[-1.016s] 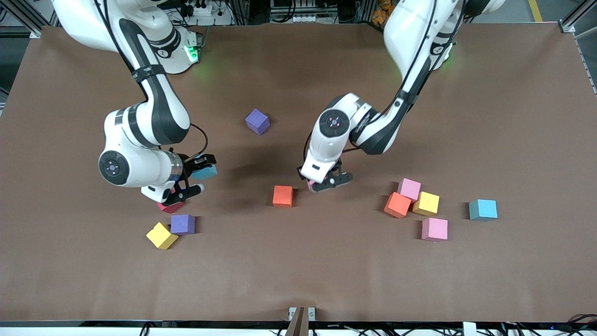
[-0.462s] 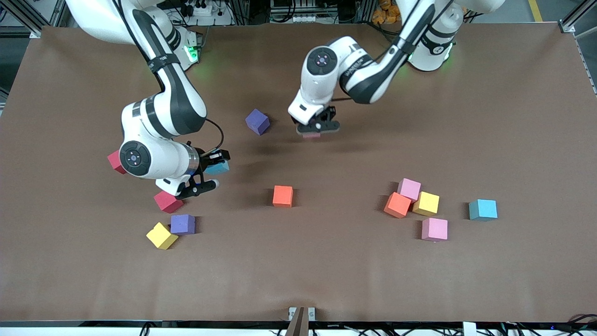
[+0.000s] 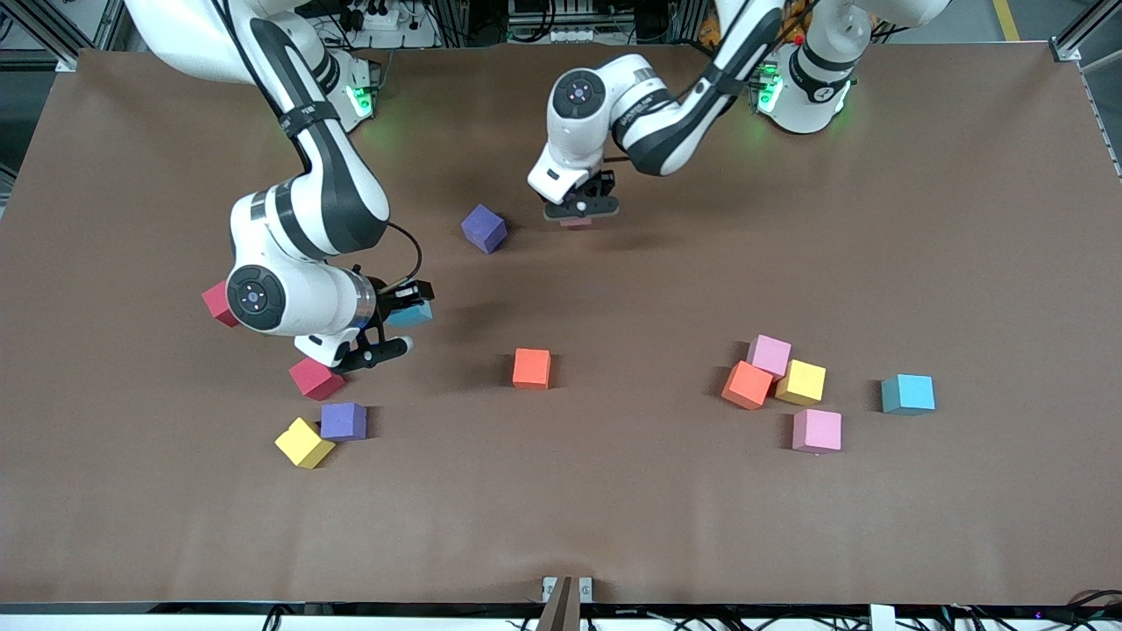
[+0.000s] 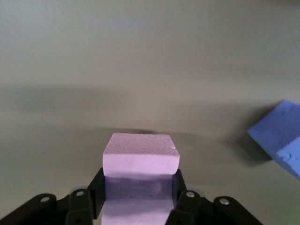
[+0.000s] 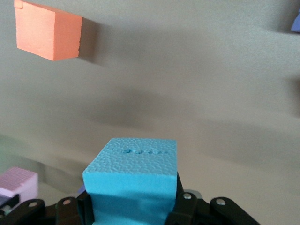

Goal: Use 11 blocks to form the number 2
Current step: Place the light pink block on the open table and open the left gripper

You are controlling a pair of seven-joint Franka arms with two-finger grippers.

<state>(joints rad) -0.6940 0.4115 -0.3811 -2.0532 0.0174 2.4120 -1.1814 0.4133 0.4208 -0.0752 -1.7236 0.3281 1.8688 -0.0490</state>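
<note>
My left gripper [image 3: 578, 213] is shut on a pink block [image 4: 140, 158] and hangs over the table beside a purple block [image 3: 484, 228]. My right gripper [image 3: 396, 322] is shut on a blue block [image 5: 133, 173], up in the air above a red block [image 3: 316, 379]. An orange block [image 3: 531, 367] lies alone mid-table. Toward the right arm's end lie another red block [image 3: 217, 303], a purple block [image 3: 344, 421] and a yellow block [image 3: 303, 442]. Toward the left arm's end, pink [image 3: 770, 355], orange [image 3: 747, 385] and yellow [image 3: 801, 382] blocks cluster, with a pink block [image 3: 817, 430] and a blue block [image 3: 907, 393] nearby.
The brown table [image 3: 614, 508] stretches bare along the edge nearest the front camera. A small metal bracket [image 3: 566, 589] sits at the middle of that edge. The arms' bases stand at the table's top edge.
The left gripper moved with the pink block from beside the orange block and carried it toward the bases, next to the purple block. The right gripper shifted slightly, uncovering a red block.
</note>
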